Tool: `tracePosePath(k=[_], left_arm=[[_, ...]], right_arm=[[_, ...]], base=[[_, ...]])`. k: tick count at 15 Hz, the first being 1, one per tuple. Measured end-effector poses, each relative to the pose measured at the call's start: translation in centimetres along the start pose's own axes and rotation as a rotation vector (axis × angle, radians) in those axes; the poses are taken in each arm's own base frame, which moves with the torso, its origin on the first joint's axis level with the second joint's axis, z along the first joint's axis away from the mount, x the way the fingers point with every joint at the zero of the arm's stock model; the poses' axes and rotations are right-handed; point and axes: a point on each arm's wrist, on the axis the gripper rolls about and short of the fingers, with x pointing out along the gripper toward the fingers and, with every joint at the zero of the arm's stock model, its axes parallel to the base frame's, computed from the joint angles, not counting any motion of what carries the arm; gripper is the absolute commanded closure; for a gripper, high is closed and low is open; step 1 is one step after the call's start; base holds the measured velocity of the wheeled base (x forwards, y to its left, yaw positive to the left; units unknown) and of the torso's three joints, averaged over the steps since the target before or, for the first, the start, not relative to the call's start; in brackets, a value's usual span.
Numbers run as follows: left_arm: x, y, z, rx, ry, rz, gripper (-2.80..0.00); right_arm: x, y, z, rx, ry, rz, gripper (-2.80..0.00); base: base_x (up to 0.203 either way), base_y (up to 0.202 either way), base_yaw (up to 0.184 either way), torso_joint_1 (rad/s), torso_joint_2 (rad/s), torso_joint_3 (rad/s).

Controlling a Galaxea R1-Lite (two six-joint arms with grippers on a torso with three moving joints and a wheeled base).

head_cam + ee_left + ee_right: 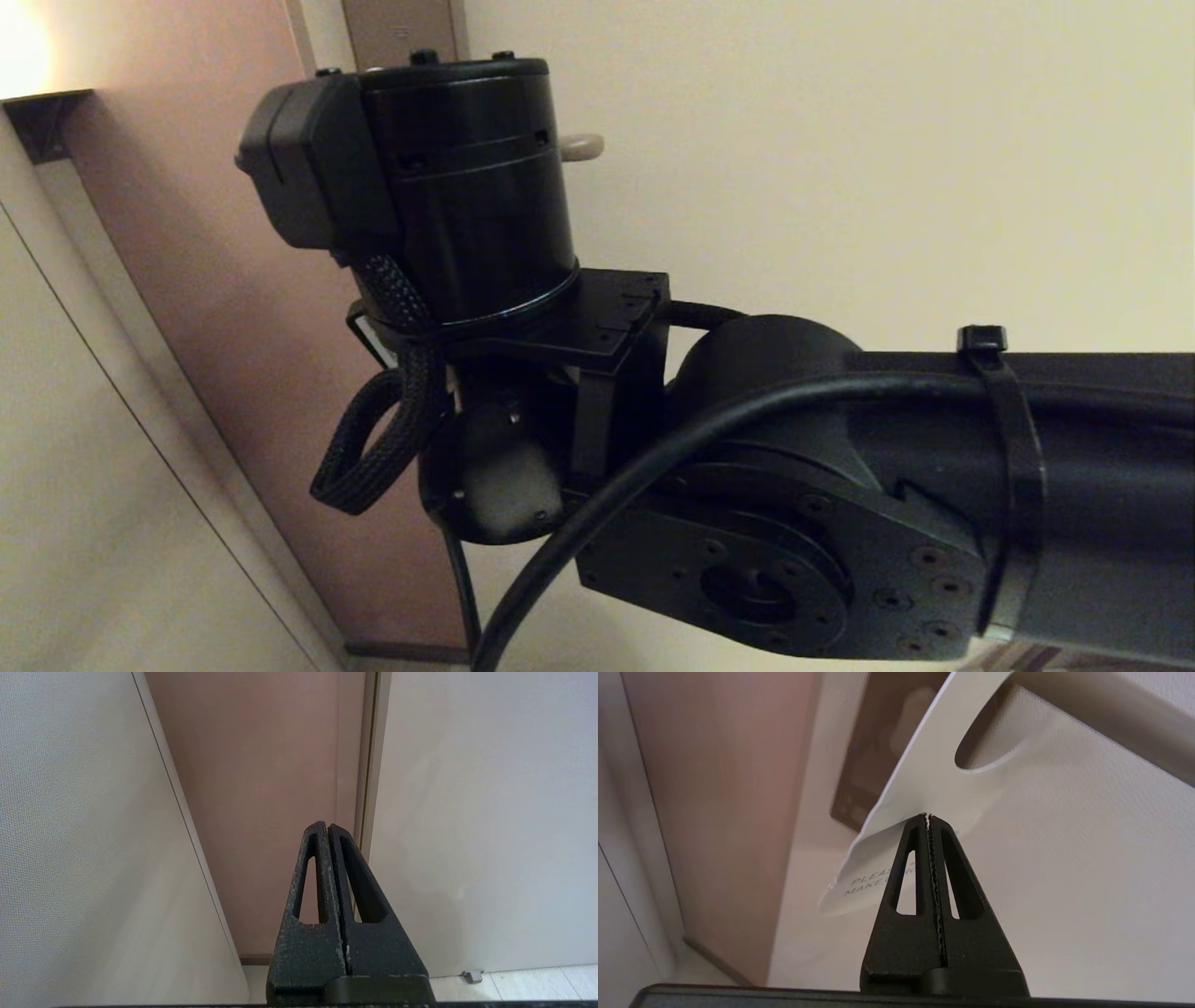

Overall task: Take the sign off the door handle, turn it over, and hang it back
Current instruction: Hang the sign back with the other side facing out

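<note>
My right gripper [928, 816] is shut on the middle of the sign [924, 774], just below its oval hole. The sign shows its white side, with "PLEASE MAKE" readable, and hangs tilted. The door handle [1111, 723], a grey lever bar, crosses close above the hole; I cannot tell whether it passes through the hole. In the head view my right arm [485, 187] hides the sign, and only the handle's rounded end [581, 147] shows. My left gripper [327, 826] is shut and empty, held low and pointing at the door frame.
The dark lock plate [878, 742] sits behind the sign on the pale door [1064, 882]. A brown panel [261, 788] and a pale wall [70, 835] stand to the left. A small door stop [473, 976] is on the floor.
</note>
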Motion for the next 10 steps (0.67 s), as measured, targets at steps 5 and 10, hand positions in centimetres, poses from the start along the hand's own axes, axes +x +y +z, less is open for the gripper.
tracePosePath(k=[5, 10], left_arm=[[0.0, 0.0, 0.0, 0.000, 0.000, 0.000, 0.00], [0.0, 0.0, 0.0, 0.000, 0.000, 0.000, 0.00]], right_arm=[[1.0, 1.6, 0.1, 0.023, -0.080, -0.014, 0.00], [1.8, 3.3, -0.9, 0.032, -0.137, -0.026, 0.00]], base=[[0.000, 0.000, 0.000, 0.000, 0.00, 0.000], [0.000, 0.000, 0.000, 0.000, 0.00, 0.000]])
